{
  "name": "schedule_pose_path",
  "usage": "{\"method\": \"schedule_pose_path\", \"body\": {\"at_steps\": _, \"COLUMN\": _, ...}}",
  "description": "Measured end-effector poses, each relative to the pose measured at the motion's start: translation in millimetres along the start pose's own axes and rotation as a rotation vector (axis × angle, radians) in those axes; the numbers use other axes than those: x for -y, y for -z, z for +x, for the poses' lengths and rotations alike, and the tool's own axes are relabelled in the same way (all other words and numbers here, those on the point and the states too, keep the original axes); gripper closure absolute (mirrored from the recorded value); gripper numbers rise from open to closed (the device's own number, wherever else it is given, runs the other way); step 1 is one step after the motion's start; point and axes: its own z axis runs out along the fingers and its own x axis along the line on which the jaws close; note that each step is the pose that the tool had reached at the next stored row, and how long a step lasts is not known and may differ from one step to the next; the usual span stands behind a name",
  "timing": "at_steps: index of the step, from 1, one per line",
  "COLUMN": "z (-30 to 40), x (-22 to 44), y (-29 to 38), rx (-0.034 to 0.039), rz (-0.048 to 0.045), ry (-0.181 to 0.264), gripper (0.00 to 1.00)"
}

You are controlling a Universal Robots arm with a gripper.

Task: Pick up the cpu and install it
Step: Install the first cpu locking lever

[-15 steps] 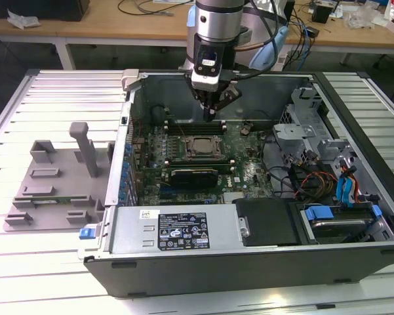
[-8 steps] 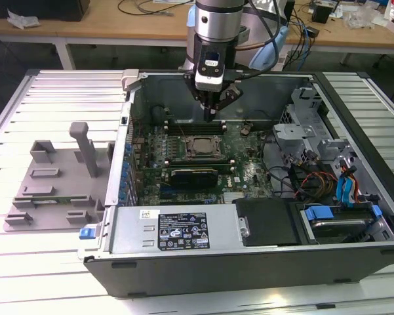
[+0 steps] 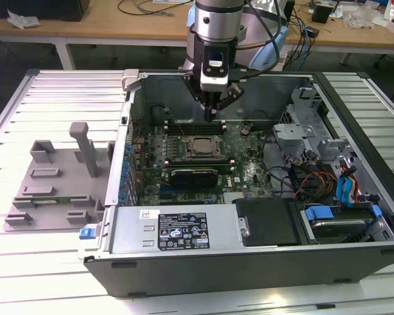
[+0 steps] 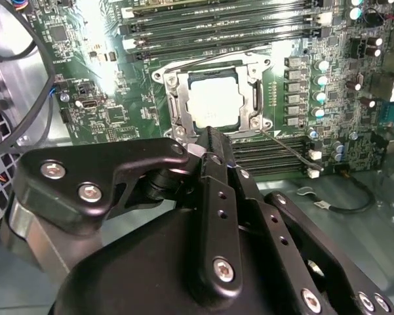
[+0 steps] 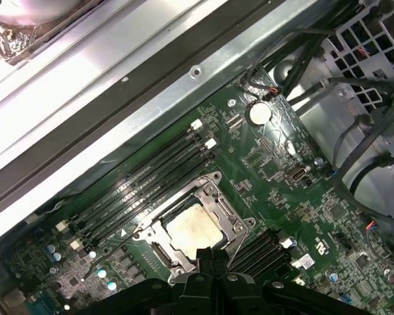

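Note:
The cpu [image 3: 202, 148] lies flat inside the metal socket frame [image 3: 183, 149] on the green motherboard, silver top up. In both wrist views the cpu [image 4: 215, 104] [image 5: 193, 226] sits square in the frame with the metal latch parts around it. My gripper [image 3: 212, 113] hangs above the board, just behind the socket and over the memory slots, well clear of the chip. Its black fingers [image 4: 208, 141] are pressed together with nothing between them, and they also meet in the first wrist view [image 5: 210, 254].
The open computer case [image 3: 249, 262] surrounds the board with tall metal walls. A grey plastic tray [image 3: 52, 184] with slots stands on the table at the exterior view's left. Drive bays, blue latches [image 3: 346, 190] and loose cables fill the case at the exterior view's right.

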Motion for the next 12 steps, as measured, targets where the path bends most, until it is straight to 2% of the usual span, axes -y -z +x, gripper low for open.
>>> {"method": "schedule_pose_path", "body": {"at_steps": 6, "z": 0.0, "x": 0.0, "y": 0.0, "rx": 0.0021, "rz": -0.0029, "ry": 0.053, "gripper": 0.89}}
{"method": "schedule_pose_path", "body": {"at_steps": 12, "z": 0.0, "x": 0.0, "y": 0.0, "rx": 0.0061, "rz": -0.0083, "ry": 0.156, "gripper": 0.89}}
